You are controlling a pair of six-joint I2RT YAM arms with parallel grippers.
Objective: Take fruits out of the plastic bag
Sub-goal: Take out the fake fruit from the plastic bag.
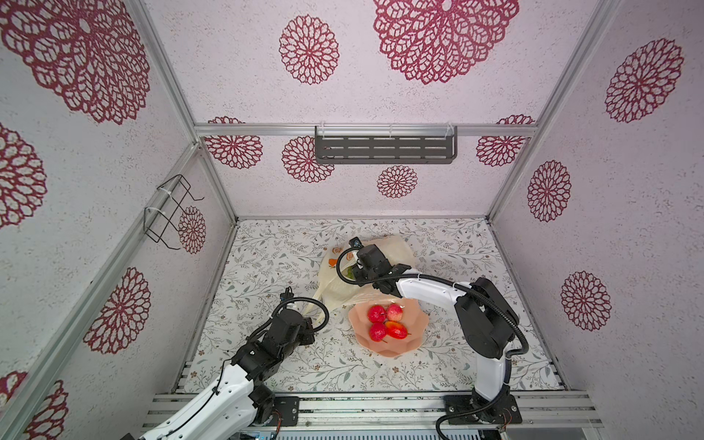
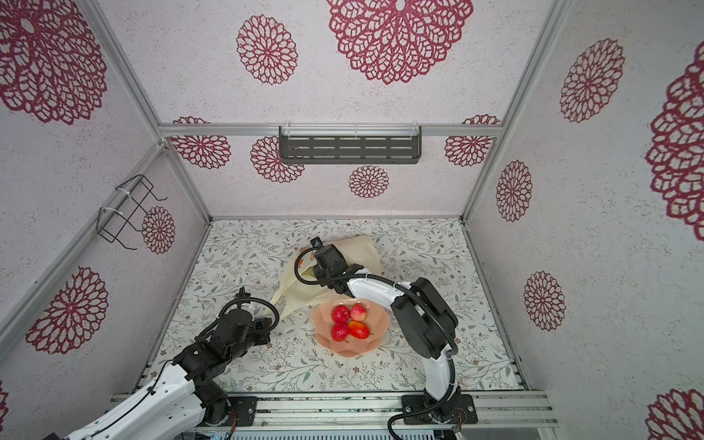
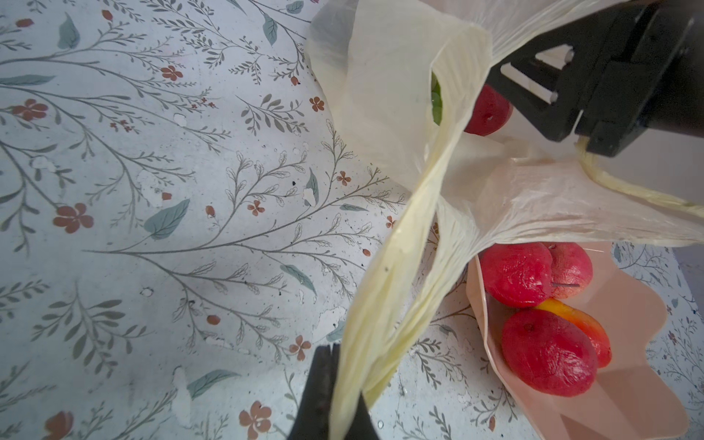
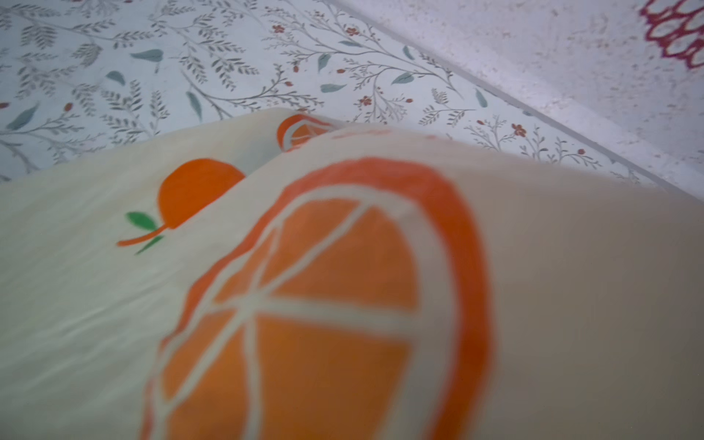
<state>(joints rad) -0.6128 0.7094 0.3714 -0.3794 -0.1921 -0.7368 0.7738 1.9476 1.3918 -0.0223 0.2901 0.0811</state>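
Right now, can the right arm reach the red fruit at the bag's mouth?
Likely yes: the left gripper holds a handle, the bag is open, and the right gripper is beside the fruit.

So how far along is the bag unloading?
Done: four fruits sit in the pink bowl. In hand: left gripper pinches a handle of the plastic bag; right gripper is at its mouth beside a red fruit. Left: that one, plus something green inside.
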